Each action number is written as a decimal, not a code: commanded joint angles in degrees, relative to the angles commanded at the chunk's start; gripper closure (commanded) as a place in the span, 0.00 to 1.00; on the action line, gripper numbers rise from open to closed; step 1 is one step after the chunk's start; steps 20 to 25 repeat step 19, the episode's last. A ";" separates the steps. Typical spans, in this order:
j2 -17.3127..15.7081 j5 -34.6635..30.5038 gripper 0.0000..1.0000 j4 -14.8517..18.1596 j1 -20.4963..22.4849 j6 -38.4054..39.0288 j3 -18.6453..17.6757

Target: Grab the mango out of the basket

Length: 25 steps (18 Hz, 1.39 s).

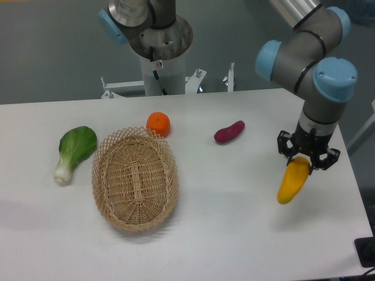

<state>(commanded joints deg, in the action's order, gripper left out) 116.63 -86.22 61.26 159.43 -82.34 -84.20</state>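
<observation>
**Mango up in the air, basket sitting bare**

The mango point(292, 181), smooth yellow-orange, hangs tilted with its upper end pinched in the claw point(307, 161) and its tapered lower tip pointing down-left, over the right side of the white surface point(234, 222). Well apart on the left sits the basket point(135, 180), an oval of light tan wicker with a lattice rim, nothing inside.

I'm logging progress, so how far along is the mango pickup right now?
Done: the mango is out of the basket, which is empty. In hand: the pincer grips the mango's top end, holding it over the table's right side. Left: nothing of the pickup appears to remain.
</observation>
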 joint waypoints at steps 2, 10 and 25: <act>0.96 -0.70 0.90 0.44 0.44 -0.63 1.84; 2.02 -0.71 0.90 2.02 1.23 -1.50 3.87; 2.29 -2.20 0.90 2.02 1.14 -1.50 4.05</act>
